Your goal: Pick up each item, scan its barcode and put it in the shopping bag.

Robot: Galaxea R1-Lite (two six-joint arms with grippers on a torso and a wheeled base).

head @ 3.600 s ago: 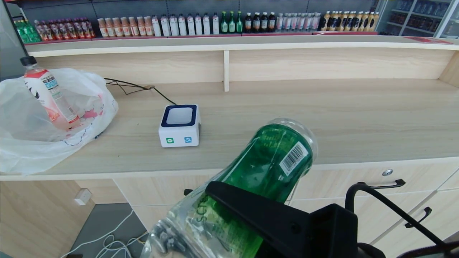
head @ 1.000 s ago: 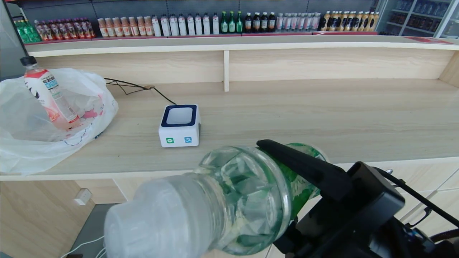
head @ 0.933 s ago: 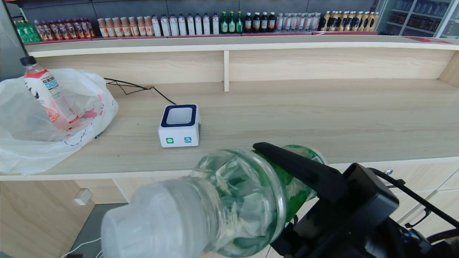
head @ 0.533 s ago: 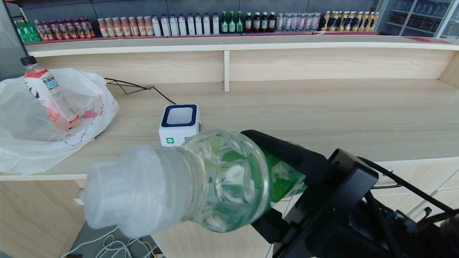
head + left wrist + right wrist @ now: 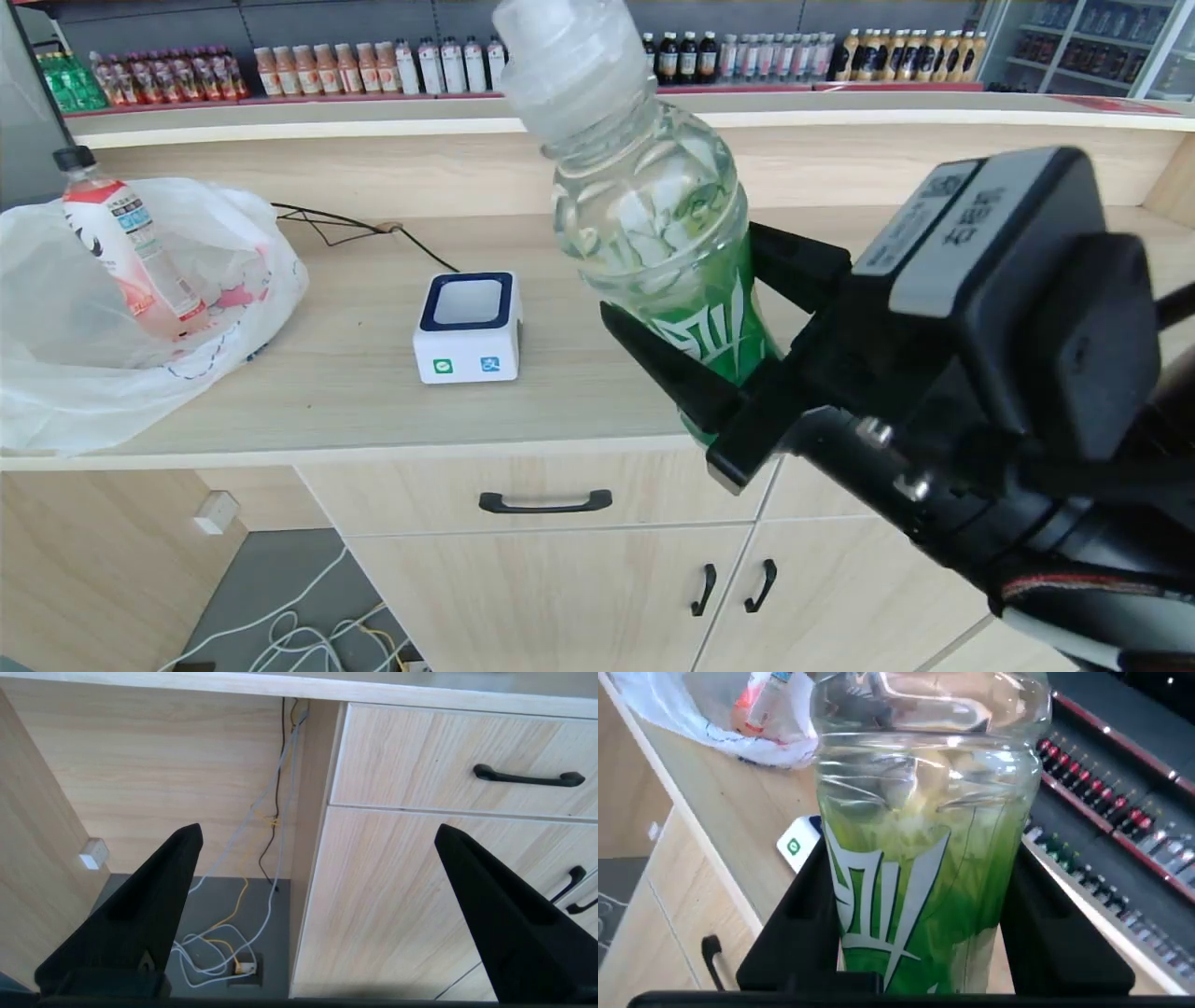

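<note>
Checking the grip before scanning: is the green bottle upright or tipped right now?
Nearly upright: green bottle, cap on top, slightly tilted, held in the right gripper.

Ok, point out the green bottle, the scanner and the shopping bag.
green bottle [image 5: 714,319], head view, on its green label.
scanner [image 5: 467,302], head view, on its top window.
shopping bag [image 5: 65,383], head view, on its bare front plastic.

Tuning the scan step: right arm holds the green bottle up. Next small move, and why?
Probably carry the green bottle further right and up, away from the scanner, keeping it upright, since it was already tipped near the scanner. The right gripper clamps it near upright, off to the scanner's right, and the scanner's window faces up.
</note>
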